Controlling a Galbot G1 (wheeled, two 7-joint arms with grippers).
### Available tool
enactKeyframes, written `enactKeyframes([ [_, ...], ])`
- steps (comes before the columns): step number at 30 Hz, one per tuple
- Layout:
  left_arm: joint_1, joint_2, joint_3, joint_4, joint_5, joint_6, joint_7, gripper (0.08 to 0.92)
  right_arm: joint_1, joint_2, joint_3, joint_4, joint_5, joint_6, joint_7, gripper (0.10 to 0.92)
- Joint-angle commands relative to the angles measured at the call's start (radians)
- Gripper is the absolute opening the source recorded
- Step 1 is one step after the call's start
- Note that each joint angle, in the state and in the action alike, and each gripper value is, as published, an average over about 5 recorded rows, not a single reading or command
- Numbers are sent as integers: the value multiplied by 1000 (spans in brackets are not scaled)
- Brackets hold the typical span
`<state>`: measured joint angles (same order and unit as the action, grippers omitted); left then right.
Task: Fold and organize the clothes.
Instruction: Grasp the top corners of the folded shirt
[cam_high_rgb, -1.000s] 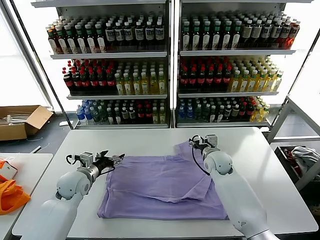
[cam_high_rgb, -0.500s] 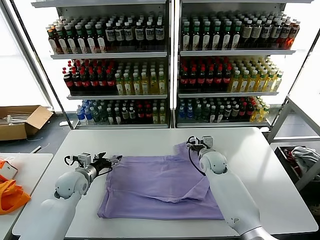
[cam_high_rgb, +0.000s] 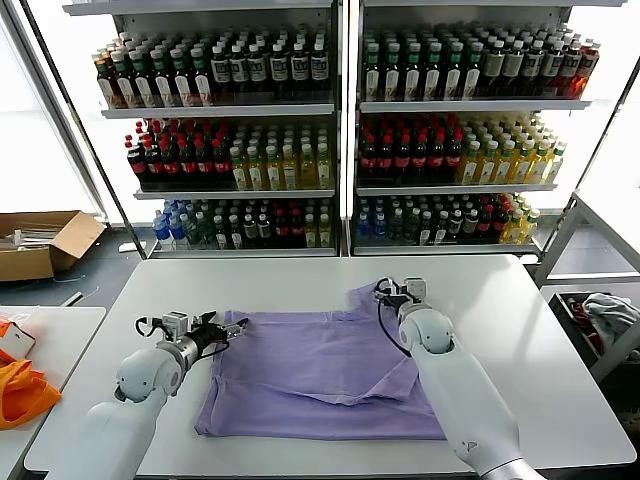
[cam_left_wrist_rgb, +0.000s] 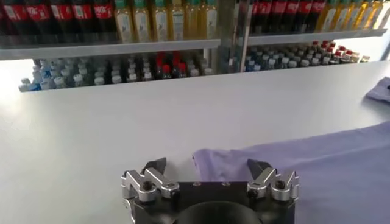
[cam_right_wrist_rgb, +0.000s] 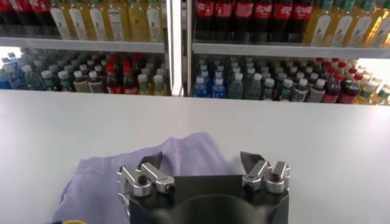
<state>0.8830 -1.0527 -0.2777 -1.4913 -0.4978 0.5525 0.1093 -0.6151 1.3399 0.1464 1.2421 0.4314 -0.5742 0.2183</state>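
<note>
The shirt (cam_high_rgb: 320, 375) lies flat on the table (cam_high_rgb: 510, 330), long axis left to right; its far-left corner sits just ahead of the left gripper (cam_high_rgb: 228, 328), its far-right sleeve just ahead of the right gripper (cam_high_rgb: 398, 291); both spread, grasping nothing; drink shelves (cam_high_rgb: 340, 130) stand behind.

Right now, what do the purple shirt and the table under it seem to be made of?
The purple T-shirt looks like soft matte knit fabric, probably cotton: it drapes flat with shallow wrinkles and a limp folded corner. The table looks like a hard, smooth white top, perhaps laminate, with a faint sheen; the exact material is unclear.
</note>
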Motion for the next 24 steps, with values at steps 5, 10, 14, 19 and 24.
enactKeyframes([
  [5, -1, -4, 35, 8, 44, -1, 6, 612, -21, -6, -3, 18, 3, -4, 3, 531],
  [10, -4, -6, 50, 4, 40, -6, 14, 464, -38, -7, 4, 36, -2, -4, -3, 383],
  [14, -14, 0, 58, 0, 25, -20, 23, 352, -72, -6, 21, 67, -33, -2, -22, 270],
  [19, -27, -11, 53, 4, 36, -50, 14, 222, -94, -1, 35, 106, -36, 9, -24, 136],
  [24, -15, -22, 28, -13, 51, -86, 13, 93, -93, 6, 58, 155, -42, 9, -25, 108],
])
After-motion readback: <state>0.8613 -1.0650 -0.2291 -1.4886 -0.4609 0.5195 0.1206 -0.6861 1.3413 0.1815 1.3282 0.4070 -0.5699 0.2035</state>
